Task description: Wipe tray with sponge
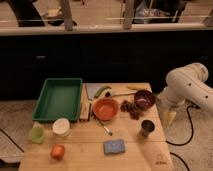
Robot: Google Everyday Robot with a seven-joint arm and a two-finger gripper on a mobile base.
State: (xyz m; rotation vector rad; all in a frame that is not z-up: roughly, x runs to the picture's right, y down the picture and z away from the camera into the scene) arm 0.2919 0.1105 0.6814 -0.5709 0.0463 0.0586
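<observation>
Blue sponge flat at table front, well apart from green tray. Probably soft, light, squashy; pinch across short sides. Gripper beside table's right edge, opening unreadable.

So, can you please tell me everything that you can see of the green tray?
The green tray is rectangular and looks like plastic, with a flat floor and low raised walls. Nothing shows inside it. It lies flat at the back left of the wooden table. A white cup stands just in front of it; whether they touch is unclear. The sponge lies apart, near the front edge. The hand hangs beside the table's right edge, far from the tray.
</observation>
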